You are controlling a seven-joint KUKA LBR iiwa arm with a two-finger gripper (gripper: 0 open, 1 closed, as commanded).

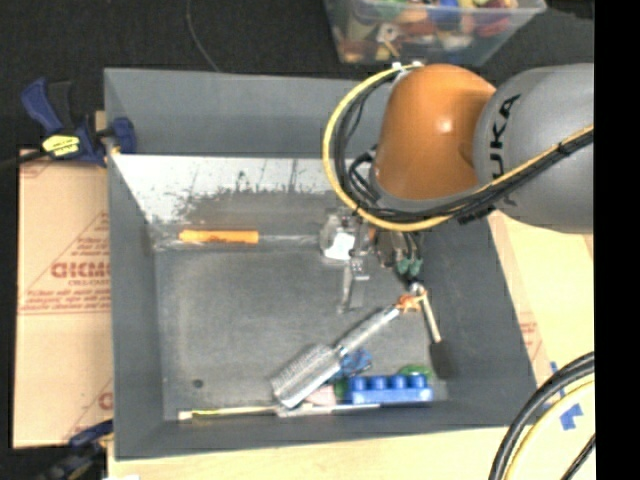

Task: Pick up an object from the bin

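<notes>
Centrally, tool (351, 290) hangs near silver brush (325, 361), open floor (230, 308) leftward; grip unclear.

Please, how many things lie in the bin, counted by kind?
Orange pen: 1
Silver brush: 1
Blue brick: 1
Small green piece: 1
Long pale stick: 1
Short orange-tipped stick: 1
Total: 6 (something pinkish under the brush is too hidden to count)

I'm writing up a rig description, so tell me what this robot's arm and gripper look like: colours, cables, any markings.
The arm has a smooth, rounded grey casing with black lettering, of which the letters KA show. Its wrist carries a glossy orange dome-shaped cover. Yellow and black cables loop around that cover. Below it is a small silvery metal gripper.
</notes>
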